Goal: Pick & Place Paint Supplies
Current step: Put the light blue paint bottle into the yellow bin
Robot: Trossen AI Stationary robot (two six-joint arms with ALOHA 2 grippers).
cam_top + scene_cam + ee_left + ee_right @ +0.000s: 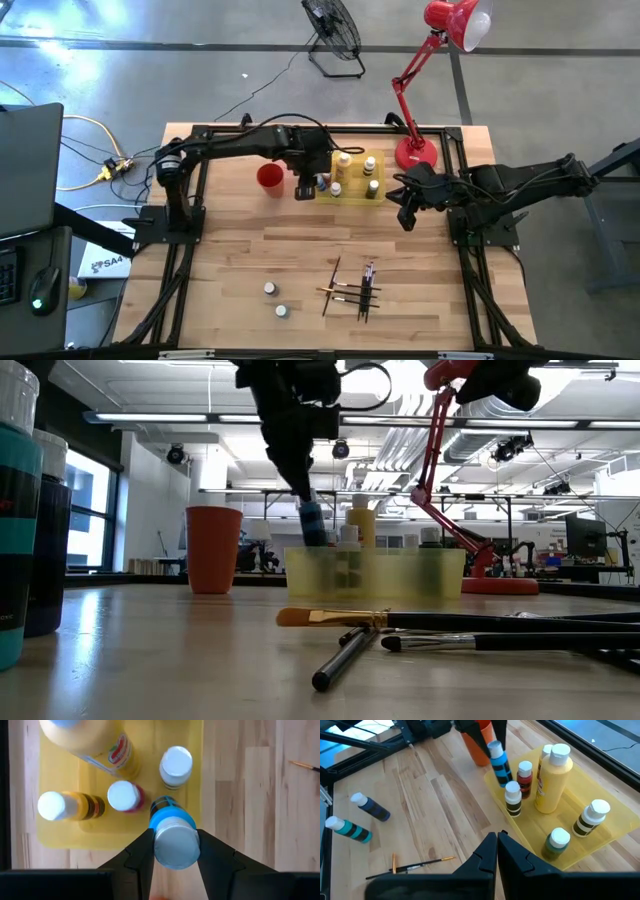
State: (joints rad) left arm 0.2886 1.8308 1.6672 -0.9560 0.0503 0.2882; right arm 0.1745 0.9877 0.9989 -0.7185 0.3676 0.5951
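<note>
Two grippers here: our left gripper (172, 851) is clamped on a blue bottle (172, 837), yellow tray (60, 837) right below it; right gripper (496, 851) pinched together.

Overhead, table-level, two wrist views (tray (352, 190) shared)

Both arms matte black, tubular links with chunky joint housings, black cables looped along them. Left claw (172, 857) and right claw (496, 851): angular black wedge fingers, no visible markings.
</note>
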